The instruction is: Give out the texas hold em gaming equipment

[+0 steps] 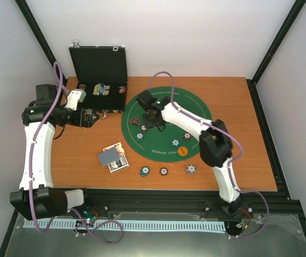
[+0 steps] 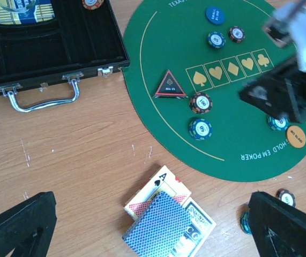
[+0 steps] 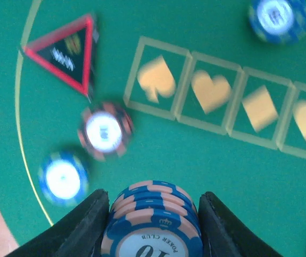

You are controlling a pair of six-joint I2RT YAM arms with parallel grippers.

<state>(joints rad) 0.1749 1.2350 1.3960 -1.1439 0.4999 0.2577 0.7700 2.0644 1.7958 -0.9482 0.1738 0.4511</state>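
Blue-and-peach striped poker chips (image 3: 153, 217), stacked, pinched by right gripper (image 3: 154, 198), seemingly above green felt mat (image 3: 211, 166); left gripper (image 2: 151, 206) spread wide.

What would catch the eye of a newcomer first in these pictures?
The round green poker mat lies in the middle of the table, with a red-edged triangular token on it. Above the mat, the right gripper is shut on a stack of blue-and-peach chips. A black case stands open at the far left, and a pile of playing cards lies near the front edge.
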